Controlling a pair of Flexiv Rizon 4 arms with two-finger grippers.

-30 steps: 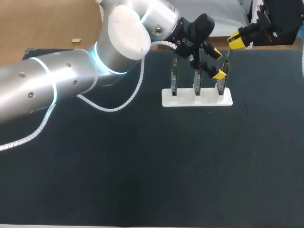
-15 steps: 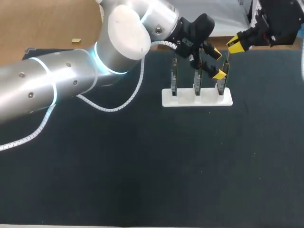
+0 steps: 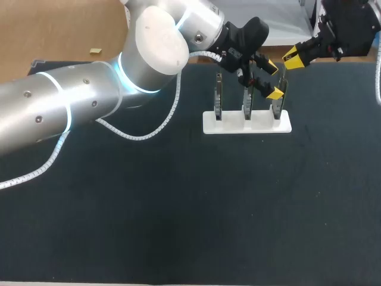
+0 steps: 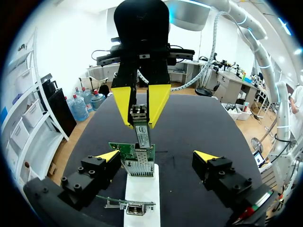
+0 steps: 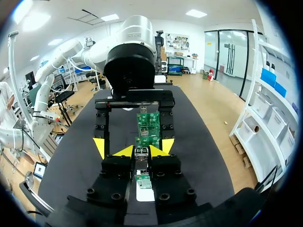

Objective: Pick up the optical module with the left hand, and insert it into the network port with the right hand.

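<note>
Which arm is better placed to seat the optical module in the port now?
Right. The right gripper is shut on the optical module, lined up over the network port on the green board. The left gripper is open, its fingers either side of the board, holding nothing.

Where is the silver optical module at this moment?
In the left wrist view, the silver optical module is held in the right tool, at the top edge of the green circuit board in the white stand, ahead of the open left tool.
</note>
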